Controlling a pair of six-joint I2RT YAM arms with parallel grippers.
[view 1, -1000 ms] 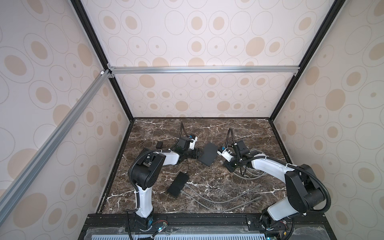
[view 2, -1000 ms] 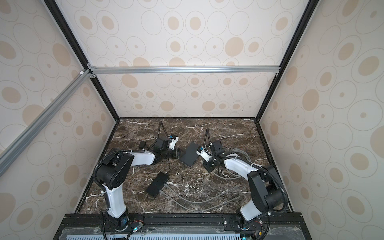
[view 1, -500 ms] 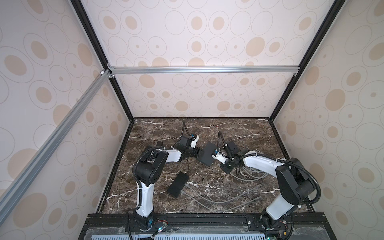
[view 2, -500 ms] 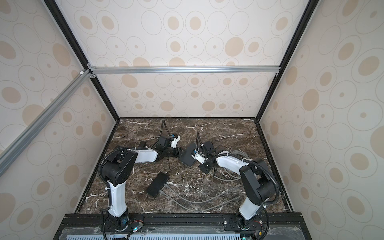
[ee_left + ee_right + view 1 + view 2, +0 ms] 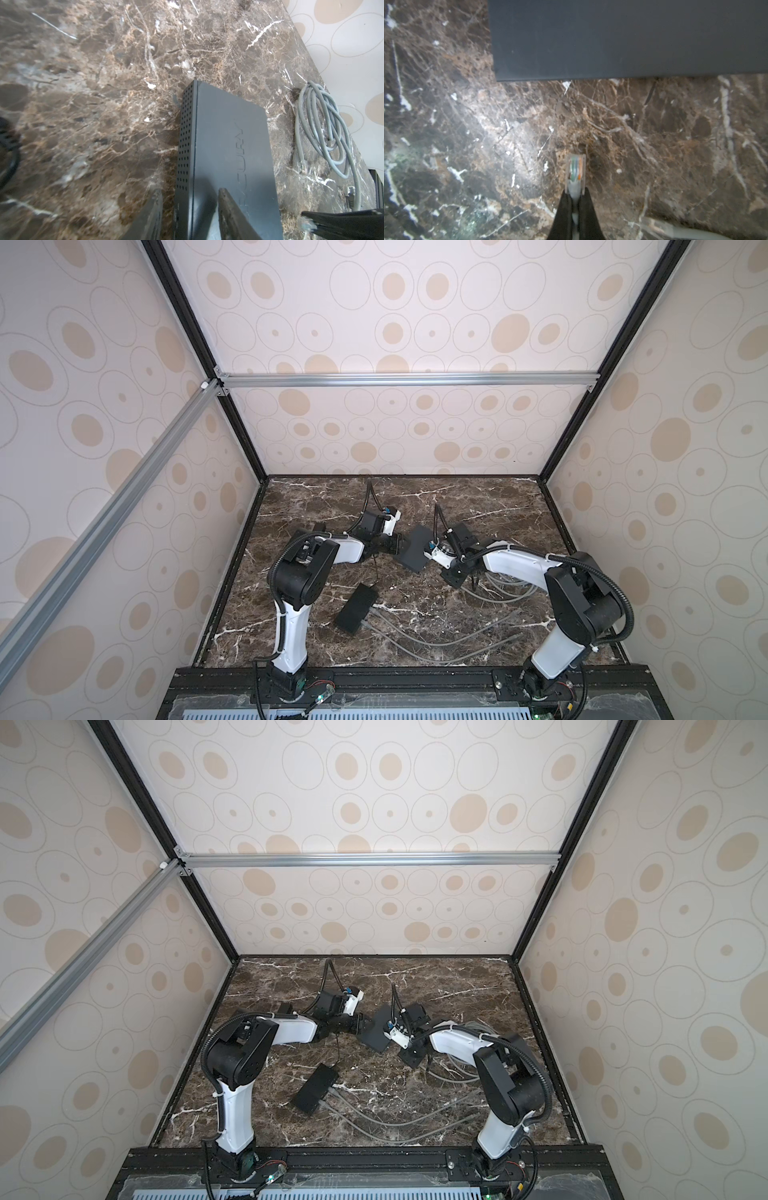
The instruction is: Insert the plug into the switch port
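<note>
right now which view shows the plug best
The right wrist view: the plug sits centred and close, coloured wires visible, pinched by the right jaws. The left wrist view catches only a blurred tip; both top views show it too small to make out.

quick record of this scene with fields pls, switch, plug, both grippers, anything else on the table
switch: black box, mid table
plug: clear, aimed at switch, apart from it, not inserted
right gripper: shut on plug
left gripper: open, jaws astride switch end
grey cable coil: loose on table
second black box: nearer front, grey cables at it
</note>
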